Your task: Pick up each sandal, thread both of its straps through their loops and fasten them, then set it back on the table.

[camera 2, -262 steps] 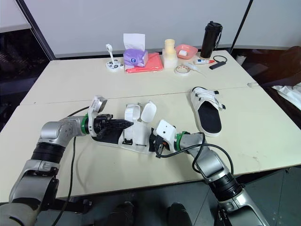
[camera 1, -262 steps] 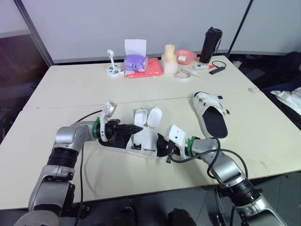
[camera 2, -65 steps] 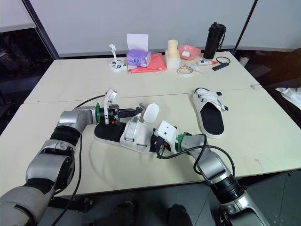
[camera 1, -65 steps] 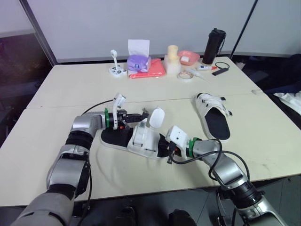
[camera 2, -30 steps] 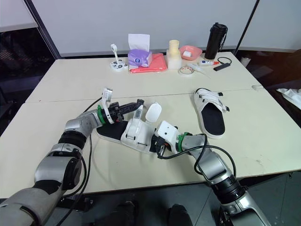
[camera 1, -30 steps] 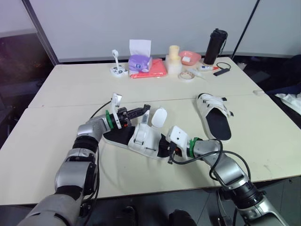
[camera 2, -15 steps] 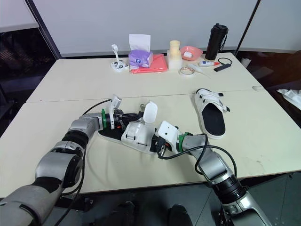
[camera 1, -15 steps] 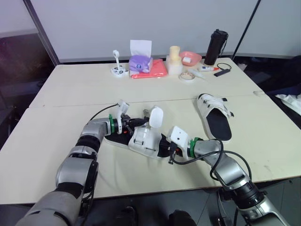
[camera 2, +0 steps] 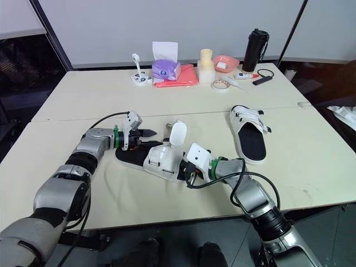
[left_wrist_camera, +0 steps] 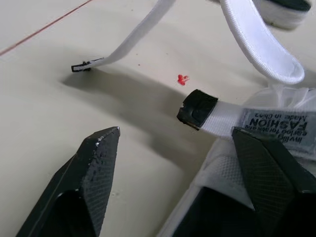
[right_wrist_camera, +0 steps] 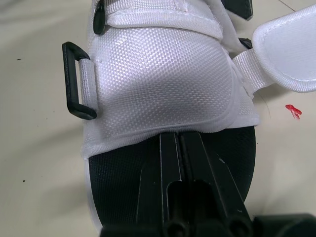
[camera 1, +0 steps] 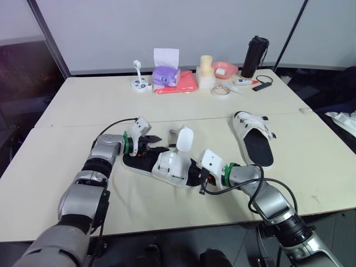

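Wide pale table [camera 1: 67, 111] under a plain grey wall [camera 1: 111, 28]. Near the front edge lies the open sandal [camera 1: 167, 167], straps loose, one white flap [camera 1: 184, 138] standing up, while the second sandal [camera 1: 253, 139] sits strapped well off to the right. The left hand [left_wrist_camera: 175, 136] has its fingers spread at the sandal's left end, one over the white upper. The right hand [right_wrist_camera: 180, 136] is closed tight, resting on the black footbed. Along the back: black bottle [camera 1: 255, 49], purple tissue box [camera 1: 164, 74], tape roll [camera 1: 219, 90].
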`<state>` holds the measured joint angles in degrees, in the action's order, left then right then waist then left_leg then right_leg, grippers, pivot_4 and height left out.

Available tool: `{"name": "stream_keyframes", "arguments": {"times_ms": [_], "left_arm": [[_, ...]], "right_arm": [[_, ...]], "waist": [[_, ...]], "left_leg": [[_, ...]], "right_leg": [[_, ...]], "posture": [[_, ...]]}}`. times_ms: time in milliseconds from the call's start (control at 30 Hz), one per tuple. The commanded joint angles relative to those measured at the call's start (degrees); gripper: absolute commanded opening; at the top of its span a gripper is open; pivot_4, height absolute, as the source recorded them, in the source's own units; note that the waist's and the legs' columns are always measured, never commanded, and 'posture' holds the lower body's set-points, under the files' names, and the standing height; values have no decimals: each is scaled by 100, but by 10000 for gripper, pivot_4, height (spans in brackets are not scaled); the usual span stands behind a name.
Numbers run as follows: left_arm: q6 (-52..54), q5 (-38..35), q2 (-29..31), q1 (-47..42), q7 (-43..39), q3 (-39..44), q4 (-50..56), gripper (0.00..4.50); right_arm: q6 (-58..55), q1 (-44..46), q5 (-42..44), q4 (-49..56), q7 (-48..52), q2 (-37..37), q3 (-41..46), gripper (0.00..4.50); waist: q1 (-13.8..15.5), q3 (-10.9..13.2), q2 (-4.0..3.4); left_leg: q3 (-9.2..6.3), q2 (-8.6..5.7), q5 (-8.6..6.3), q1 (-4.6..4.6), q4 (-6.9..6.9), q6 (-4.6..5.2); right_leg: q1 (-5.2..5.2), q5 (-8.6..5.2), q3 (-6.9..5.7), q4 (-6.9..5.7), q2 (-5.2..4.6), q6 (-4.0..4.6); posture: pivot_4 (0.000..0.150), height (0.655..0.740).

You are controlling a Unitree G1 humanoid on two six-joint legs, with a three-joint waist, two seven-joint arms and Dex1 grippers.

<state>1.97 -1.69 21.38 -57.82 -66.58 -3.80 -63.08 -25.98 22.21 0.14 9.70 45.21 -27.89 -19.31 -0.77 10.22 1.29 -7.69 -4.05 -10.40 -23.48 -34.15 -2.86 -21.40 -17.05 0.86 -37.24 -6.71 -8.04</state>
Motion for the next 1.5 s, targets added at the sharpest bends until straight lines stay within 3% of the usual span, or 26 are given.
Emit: {"name": "stream_keyframes", "arguments": {"times_ms": [33,400,733,833,967,1033,1500], "left_arm": [[-68,274,-62,-35,473,-127,-260,37901],[466,-282,470,56,-283,434,-210,37901],[1658,-923,951,673,-1736,572,1041,37901],[1757,-935,1000,952,-1943,435,1506,29817],[1964,-1020,1054,1287,-2237,233,2138,8857],[2177,-1101,1115,1419,-2427,139,2446,561],[2922,-1898,1561,2087,-2592,-630,3930,561]], "right_arm": [[-95,-86,-90,-165,10,-1,-139,0],[-88,-74,-88,-156,-17,10,-124,0],[-109,-17,-72,-109,-2,4,-121,0],[-113,-18,-70,-96,5,-1,-125,0],[-130,11,-61,-71,28,-36,-95,0],[-134,33,-56,-54,44,-75,-62,0],[-181,161,-4,15,138,-248,110,0]], "waist": [[-1,-1,2],[-48,-1,1],[-41,1,3],[-37,1,2],[-36,2,2],[-33,2,2],[4,6,-3]], "left_leg": [[0,0,0,1,0,0],[-1,1,0,2,4,0],[-3,2,0,2,7,0],[-4,2,0,2,9,0],[-4,2,0,2,9,0],[-4,3,0,1,9,0],[-20,2,-1,0,11,-1]], "right_leg": [[1,0,0,0,0,0],[-4,-1,-1,-2,1,-1],[-4,-1,-2,-2,1,0],[-4,-1,-1,-1,1,1],[-5,-1,0,-1,0,2],[-6,-1,0,-1,0,2],[-6,-2,3,4,-9,5]], "posture": [[1500,7400],[1500,7400],[1500,7400],[1500,7400],[1500,7400],[1500,7400],[1500,7400]]}}
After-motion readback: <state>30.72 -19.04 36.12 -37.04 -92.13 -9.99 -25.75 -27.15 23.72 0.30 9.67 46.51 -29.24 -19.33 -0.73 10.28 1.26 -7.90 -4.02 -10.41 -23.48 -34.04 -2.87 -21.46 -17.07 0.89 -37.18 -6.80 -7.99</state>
